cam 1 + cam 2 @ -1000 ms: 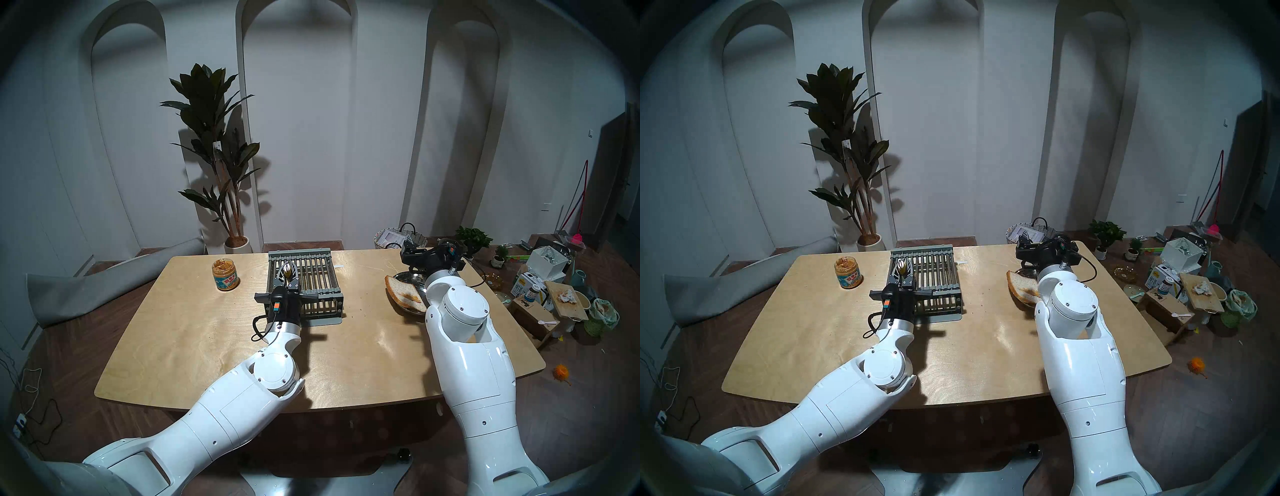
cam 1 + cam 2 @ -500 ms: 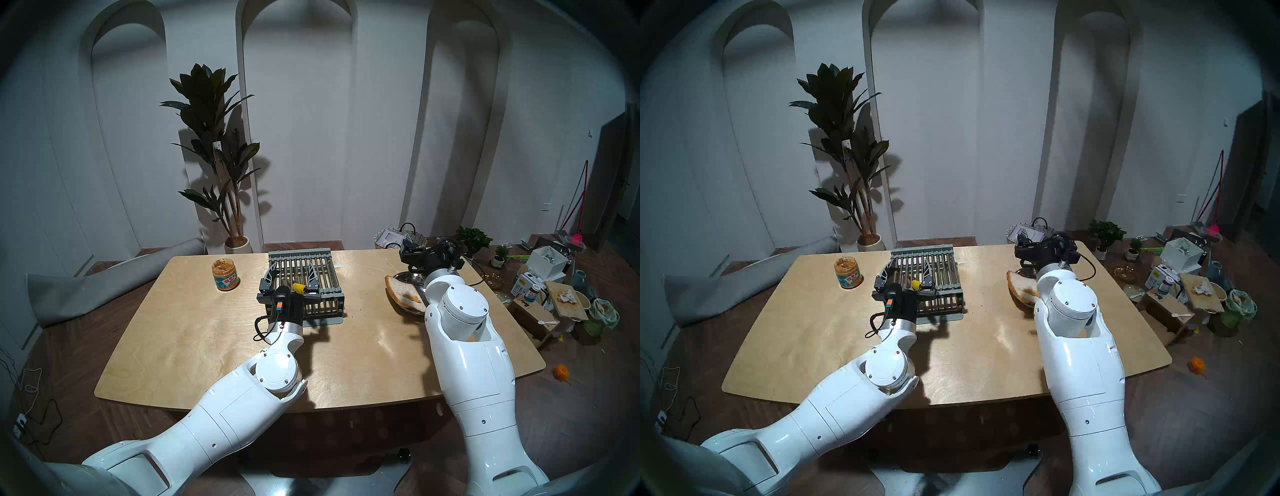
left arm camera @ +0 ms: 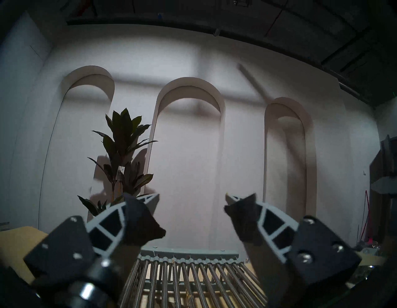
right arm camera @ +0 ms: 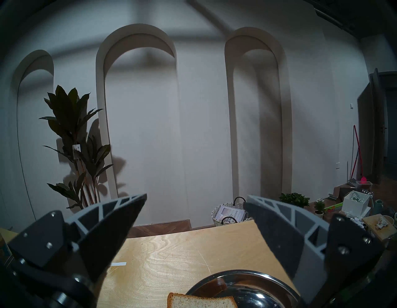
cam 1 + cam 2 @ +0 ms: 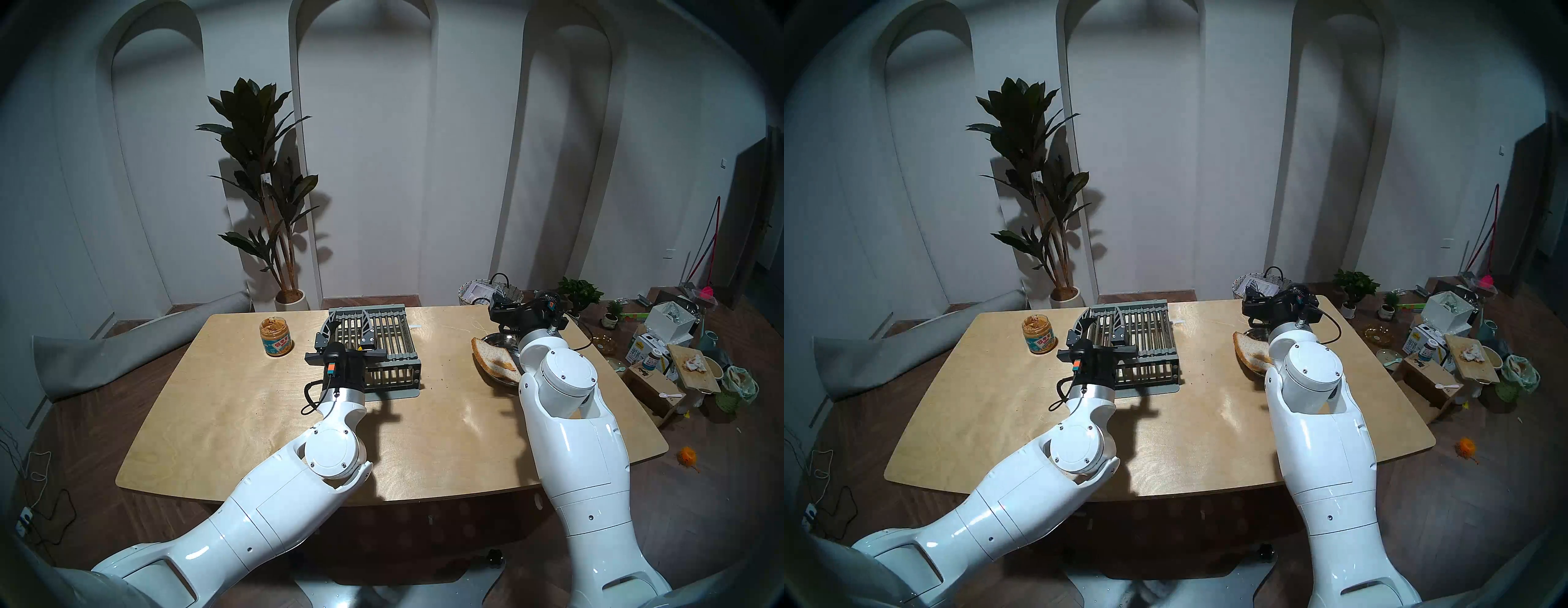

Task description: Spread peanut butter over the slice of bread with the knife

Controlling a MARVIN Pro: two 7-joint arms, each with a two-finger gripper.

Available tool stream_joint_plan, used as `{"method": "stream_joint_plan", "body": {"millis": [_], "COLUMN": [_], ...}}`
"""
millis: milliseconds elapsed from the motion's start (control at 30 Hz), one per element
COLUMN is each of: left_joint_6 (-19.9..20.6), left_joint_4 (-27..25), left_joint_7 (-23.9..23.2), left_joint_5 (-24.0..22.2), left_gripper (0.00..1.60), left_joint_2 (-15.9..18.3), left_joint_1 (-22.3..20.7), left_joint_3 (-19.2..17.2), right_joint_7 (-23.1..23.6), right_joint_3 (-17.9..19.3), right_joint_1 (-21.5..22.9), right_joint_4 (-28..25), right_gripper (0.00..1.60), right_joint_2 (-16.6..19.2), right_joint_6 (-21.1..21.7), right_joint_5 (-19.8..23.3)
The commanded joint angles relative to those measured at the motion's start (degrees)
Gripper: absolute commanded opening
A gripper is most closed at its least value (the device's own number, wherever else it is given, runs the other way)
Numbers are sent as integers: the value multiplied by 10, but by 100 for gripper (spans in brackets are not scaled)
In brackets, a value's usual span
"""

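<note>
The open jar of peanut butter (image 5: 278,337) stands at the table's far left. The slice of bread (image 5: 494,358), with a brown smear on it, lies in the steel dish (image 5: 500,339) at the right and also shows in the right wrist view (image 4: 202,301). My left gripper (image 5: 348,325) is open and empty above the grey bar rack (image 5: 386,335). The knife lies on the rack under it; only a speck of its yellow handle (image 5: 359,347) shows. My right gripper (image 5: 497,297) hovers open and empty beyond the dish.
A potted plant (image 5: 263,182) stands behind the table. A wicker basket (image 5: 488,293) sits behind the right gripper. Boxes, pots and clutter (image 5: 670,352) crowd the floor at the right. A grey rolled mat (image 5: 127,348) lies left of the table.
My left gripper was shut on the knife above the rack. It opened, the knife dropped onto the rack, and the gripper has risen a little. The right arm has barely moved.
</note>
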Motion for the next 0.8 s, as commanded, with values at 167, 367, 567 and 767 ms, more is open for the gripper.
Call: {"method": "stream_joint_plan", "body": {"millis": [167, 367, 567, 767], "left_joint_6": [9, 50, 94, 128], "left_joint_4": [-102, -131, -122, -119], "left_joint_7": [-26, -72, -127, -178], "left_joint_5": [-18, -38, -63, -101], "left_gripper": [0, 0, 0, 0], "left_joint_2": [79, 119, 151, 196], "left_joint_1": [-2, 18, 23, 17], "left_joint_3": [-36, -72, -111, -145], "right_joint_7": [-1, 2, 7, 15], "right_joint_3": [-11, -23, -39, -54], "right_joint_1": [13, 19, 31, 44], "right_joint_4": [-11, -8, 0, 12], "right_gripper": [160, 160, 160, 160], "right_joint_2": [-3, -3, -1, 0], "right_joint_6": [3, 8, 11, 18], "right_joint_5": [-3, -5, -14, -23]}}
